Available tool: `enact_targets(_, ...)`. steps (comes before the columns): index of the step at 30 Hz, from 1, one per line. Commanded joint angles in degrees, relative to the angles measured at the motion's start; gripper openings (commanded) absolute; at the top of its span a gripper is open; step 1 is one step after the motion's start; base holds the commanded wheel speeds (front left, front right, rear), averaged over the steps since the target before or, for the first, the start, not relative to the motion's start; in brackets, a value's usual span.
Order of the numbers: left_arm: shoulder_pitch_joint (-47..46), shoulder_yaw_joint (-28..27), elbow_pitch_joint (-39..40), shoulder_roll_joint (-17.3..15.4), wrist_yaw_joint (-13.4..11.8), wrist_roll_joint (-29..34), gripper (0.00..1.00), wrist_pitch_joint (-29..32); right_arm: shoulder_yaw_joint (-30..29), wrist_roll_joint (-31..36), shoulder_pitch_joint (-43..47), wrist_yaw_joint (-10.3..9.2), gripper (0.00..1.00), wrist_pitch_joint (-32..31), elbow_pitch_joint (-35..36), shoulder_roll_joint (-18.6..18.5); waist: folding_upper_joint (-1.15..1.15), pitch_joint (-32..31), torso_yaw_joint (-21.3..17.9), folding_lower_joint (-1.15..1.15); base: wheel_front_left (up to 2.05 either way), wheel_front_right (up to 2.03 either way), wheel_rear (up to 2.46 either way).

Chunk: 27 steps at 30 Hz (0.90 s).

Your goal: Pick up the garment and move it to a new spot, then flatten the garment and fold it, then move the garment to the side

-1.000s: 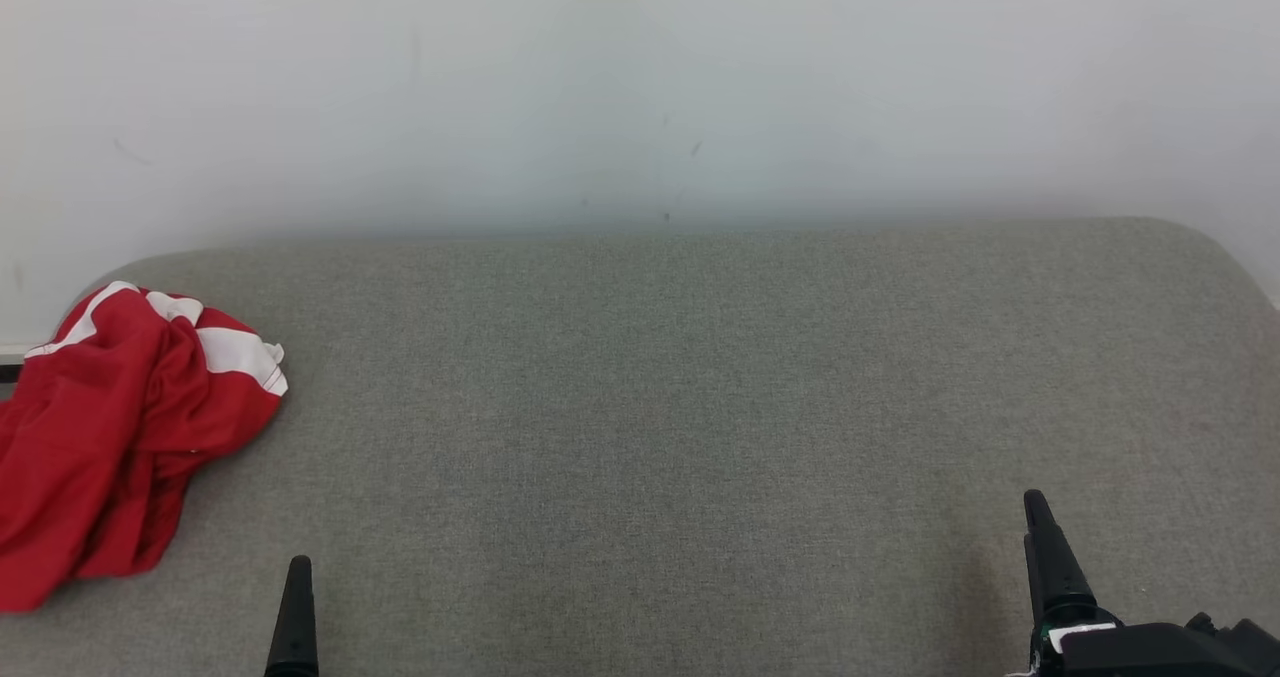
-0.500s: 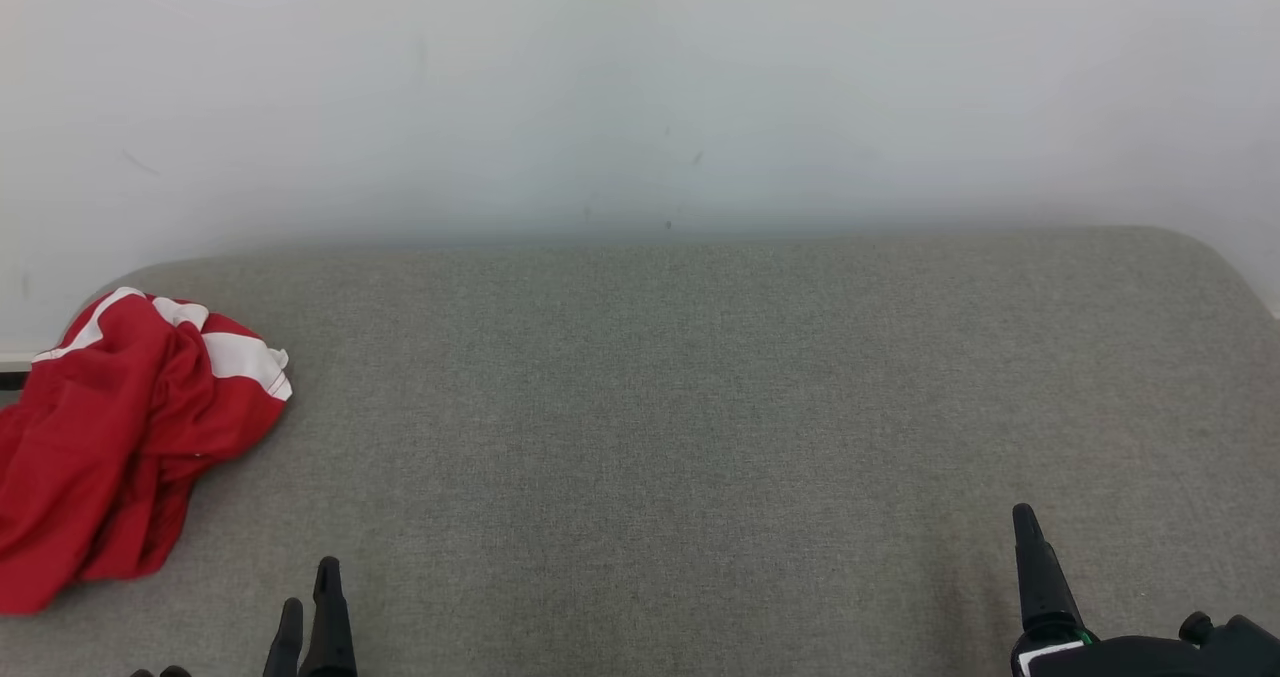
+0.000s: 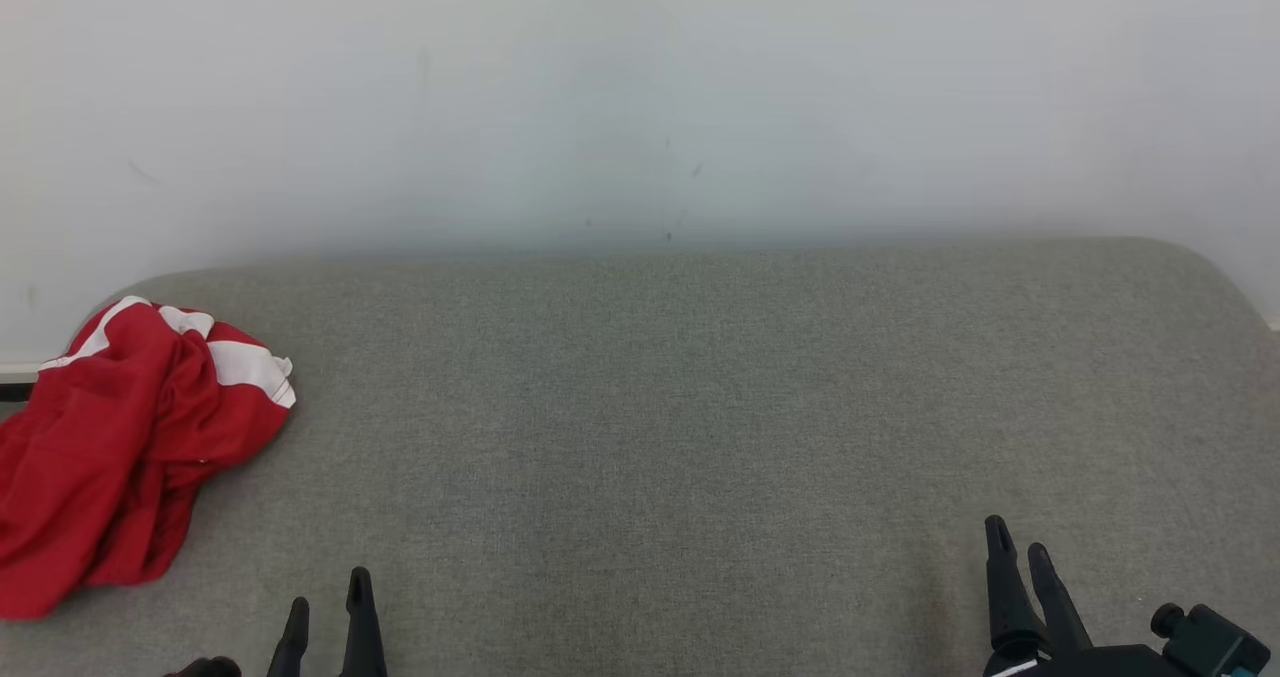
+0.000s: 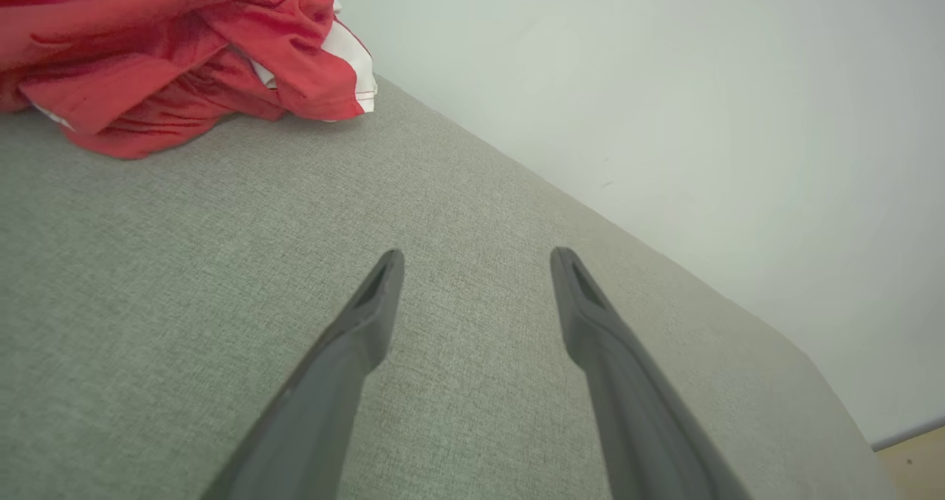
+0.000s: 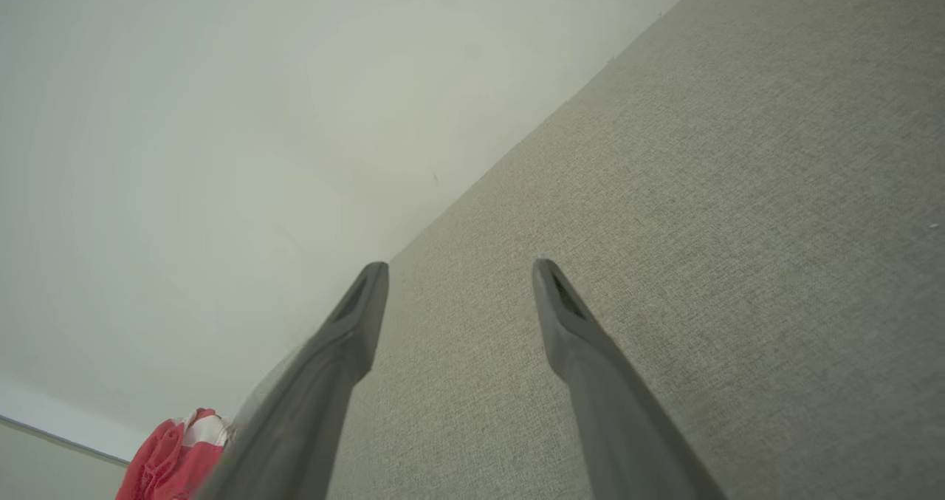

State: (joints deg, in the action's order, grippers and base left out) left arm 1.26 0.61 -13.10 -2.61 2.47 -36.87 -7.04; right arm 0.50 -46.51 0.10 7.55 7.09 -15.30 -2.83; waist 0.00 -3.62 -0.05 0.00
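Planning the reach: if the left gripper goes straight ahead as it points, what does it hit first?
Probably the grey surface near the wall, though depth is unclear; the red garment lies off that line.

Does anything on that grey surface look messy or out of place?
The red-and-white garment lies crumpled in a heap at the left edge of the grey surface, not spread flat. Nothing else stands out.
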Motion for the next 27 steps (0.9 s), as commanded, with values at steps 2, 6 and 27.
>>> enact_targets(2,0.17,0.43,0.40,-0.48,-0.41,2.85,1.00,-0.60,0.31,2.65,-0.07,-0.06,1.00,0.55,0.38,-0.33,0.00,-0.13,-0.03,0.00,0.00,0.00,0.00)
enact_targets(6,0.37,1.22,0.05,-0.82,-1.07,6.77,1.00,-1.19,0.68,6.13,0.10,-0.06,1.00,1.20,0.15,-0.31,0.00,-0.45,-0.10,0.00,0.00,0.00,0.00)
enact_targets(27,-0.08,4.13,-1.11,-2.95,-3.09,19.67,1.00,-4.16,2.86,20.99,0.49,-0.08,1.00,3.14,-1.13,-1.41,0.00,-1.19,-0.01,0.00,0.00,0.00,0.00)
